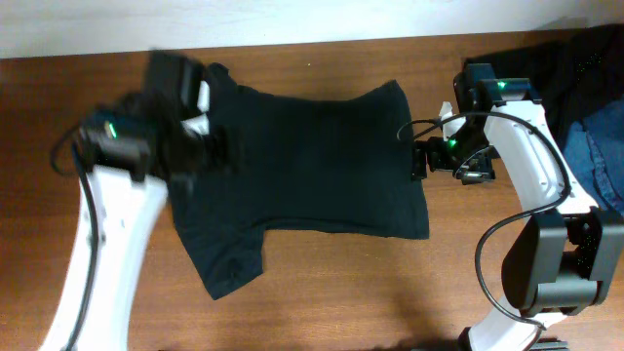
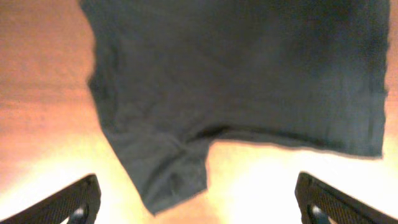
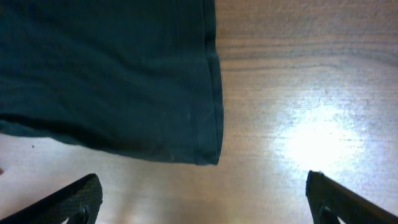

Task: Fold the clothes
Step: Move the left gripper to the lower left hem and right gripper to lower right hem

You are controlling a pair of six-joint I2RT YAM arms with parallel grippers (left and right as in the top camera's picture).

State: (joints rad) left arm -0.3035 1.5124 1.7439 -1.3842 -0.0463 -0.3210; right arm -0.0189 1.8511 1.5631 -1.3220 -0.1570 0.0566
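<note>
The clothes are a black T-shirt (image 1: 312, 156) spread flat on the wooden table, collar end to the left and hem to the right. One short sleeve (image 1: 229, 263) points toward the front edge. My left gripper (image 1: 216, 146) hovers over the shirt's left part, blurred in the overhead view. In the left wrist view the shirt (image 2: 236, 74) fills the top and my left gripper (image 2: 196, 186) stands open just off the sleeve tip (image 2: 165, 177). My right gripper (image 1: 421, 161) is at the hem edge. In the right wrist view my right gripper (image 3: 202, 186) is open over bare wood below the hem corner (image 3: 208, 155).
A heap of dark garments (image 1: 580, 58) and blue denim (image 1: 600, 156) lies at the back right, beside the right arm. Bare table (image 1: 370, 292) runs along the front. A pale wall (image 1: 292, 15) borders the table's back edge.
</note>
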